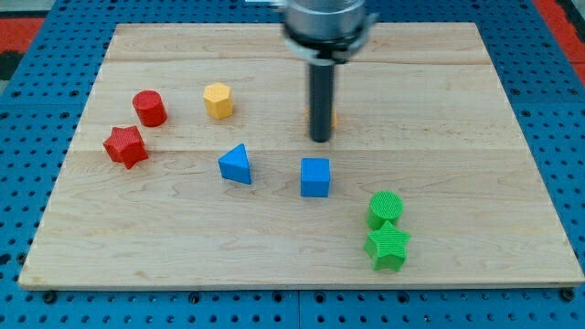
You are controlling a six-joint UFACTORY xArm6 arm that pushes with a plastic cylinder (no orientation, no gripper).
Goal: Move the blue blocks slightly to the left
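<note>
the light is bright and even, coming mostly from above. the wooden board (292, 228) shows no strong glare, only a pale sheen toward 12 o'clock. shadows are short and soft, lying close under each block, as under the blue cube (315, 176). the arm's head (324, 23) at 12 o'clock is blurred; the rod down to my tip (320, 139) looks slightly soft. the blocks are sharp.

place: robotics lab bench | evidence: wooden board (274, 55) on blue pegboard (37, 55), small coloured blocks
</note>
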